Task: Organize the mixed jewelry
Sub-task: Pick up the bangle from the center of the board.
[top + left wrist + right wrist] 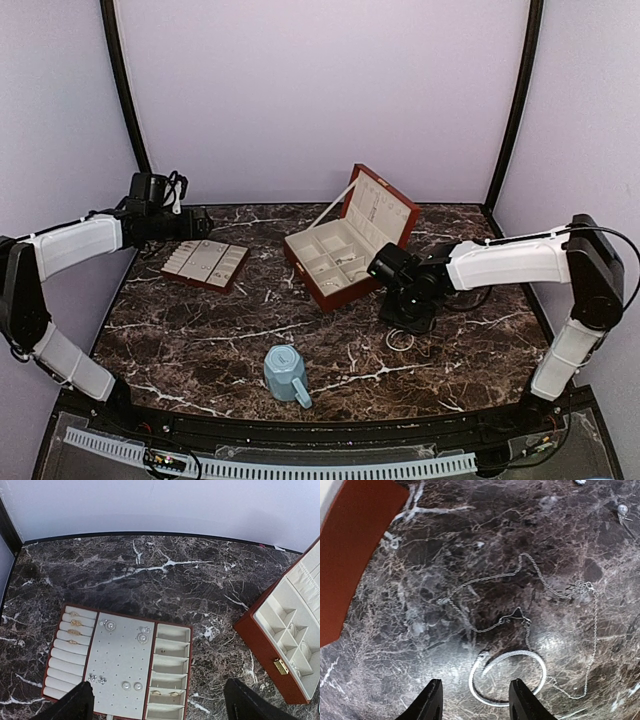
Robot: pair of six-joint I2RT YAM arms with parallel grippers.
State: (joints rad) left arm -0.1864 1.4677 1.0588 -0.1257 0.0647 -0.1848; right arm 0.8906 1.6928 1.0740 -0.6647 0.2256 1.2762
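black fingers of the right gripper [475,692] stand apart, holding nothing, over a thin twisted silvery hoop [520,653] lying flat on the glossy, white-veined dark marble table [395,645]. fine chain [517,614] loops just beyond; a stud [622,510] lies farther off. left gripper [160,700] gapes empty above the cream-lined brown tray [125,615]. hinged box [303,280] and faceted blue mug [285,373] stand nearby. walls: pale lavender.

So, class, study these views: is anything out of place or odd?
Yes. A thin silver chain lies sprawled and kinked on the dark marble table. A silver open hoop lies by it, under the open right end effector. Both are outside the red-brown jewellery box.
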